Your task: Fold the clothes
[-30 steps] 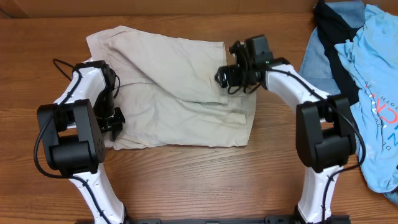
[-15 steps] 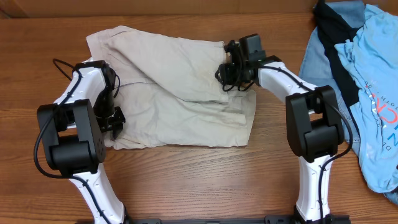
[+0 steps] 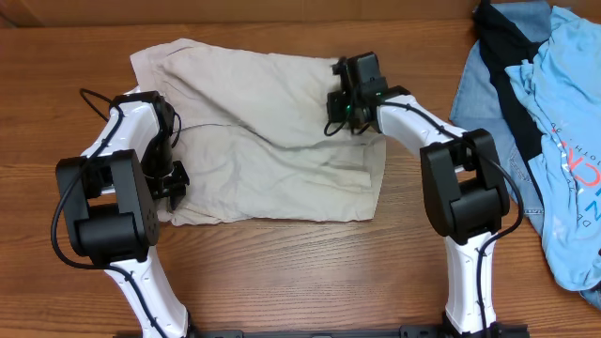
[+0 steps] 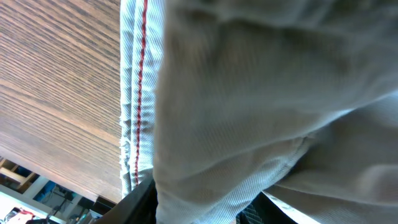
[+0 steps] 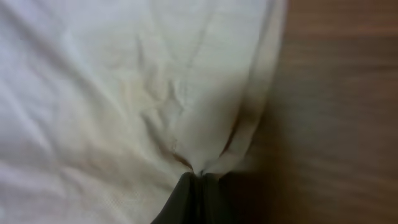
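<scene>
The shorts (image 3: pixel 268 141) lie spread across the middle of the wooden table (image 3: pixel 282 272), pale beige and rumpled, with one corner reaching up and left and the lower hem running straight along the front. A diagonal fold crosses them from the upper left toward the right edge.

A second ago my right gripper (image 3: pixel 349 105) stood wide open, lower down over that right edge. Since then it has slid up and inward along the edge toward the top right corner and snapped closed. In my right wrist view its fingers (image 5: pixel 186 199) meet at a point, and the shorts (image 5: pixel 124 93) pucker into them, creases fanning out from the pinch right beside the bare wood. The cloth by that edge lies a little flatter than before. My left side has not shifted at all.

My right arm reaches from its base at the front right, elbow bent, forearm angled up and left over the table. My left arm curls in from the front left, wrist tipped down at the shorts' left edge, where my left gripper (image 3: pixel 175 184) is part closed on a bunch of fabric; its wrist view is filled with the shorts (image 4: pixel 261 106) and a hem stitched in red.

Far right, well apart, sits a heap of blue clothes (image 3: pixel 554 141).
</scene>
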Robot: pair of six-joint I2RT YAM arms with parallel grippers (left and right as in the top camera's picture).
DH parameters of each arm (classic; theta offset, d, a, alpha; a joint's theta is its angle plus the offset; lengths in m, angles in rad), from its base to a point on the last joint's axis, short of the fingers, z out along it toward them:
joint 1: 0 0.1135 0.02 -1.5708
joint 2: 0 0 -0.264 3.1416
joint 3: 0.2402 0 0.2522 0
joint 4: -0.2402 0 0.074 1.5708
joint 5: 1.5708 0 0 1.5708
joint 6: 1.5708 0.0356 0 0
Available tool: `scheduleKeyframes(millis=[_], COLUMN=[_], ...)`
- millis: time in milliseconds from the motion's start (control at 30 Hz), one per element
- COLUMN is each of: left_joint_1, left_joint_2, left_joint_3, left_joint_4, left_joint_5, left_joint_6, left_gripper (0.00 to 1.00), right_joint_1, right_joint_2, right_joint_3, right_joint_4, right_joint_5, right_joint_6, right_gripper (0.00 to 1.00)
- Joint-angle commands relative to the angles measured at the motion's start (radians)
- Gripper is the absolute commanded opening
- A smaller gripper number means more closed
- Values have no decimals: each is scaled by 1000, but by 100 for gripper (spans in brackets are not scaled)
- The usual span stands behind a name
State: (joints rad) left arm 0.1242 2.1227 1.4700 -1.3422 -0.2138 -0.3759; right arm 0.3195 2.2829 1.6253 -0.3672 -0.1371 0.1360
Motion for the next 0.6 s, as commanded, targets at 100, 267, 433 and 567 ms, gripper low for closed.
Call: scheduleKeyframes(millis=[100,267,433,567], left_joint_1=[-7,-7,-7,-7], left_joint_2=[1,1,1,1], left_joint_3=[-9,-9,-9,-9], left_joint_4=[4,3,-5,-5], left_joint_5=[5,5,1,0], left_joint_6=[-20,-20,-20,-5], left_gripper=[40,40,40,41], right_joint_1=[-96,-151,-175,-179], right_joint_2=[23,23,23,3], right_joint_3=[154,206,214,224], right_joint_4=[65,128,93,-36], right_joint_5=[254,275,275,275], right_joint_6=[29,29,15,14], right_gripper=[4,38,100,100])
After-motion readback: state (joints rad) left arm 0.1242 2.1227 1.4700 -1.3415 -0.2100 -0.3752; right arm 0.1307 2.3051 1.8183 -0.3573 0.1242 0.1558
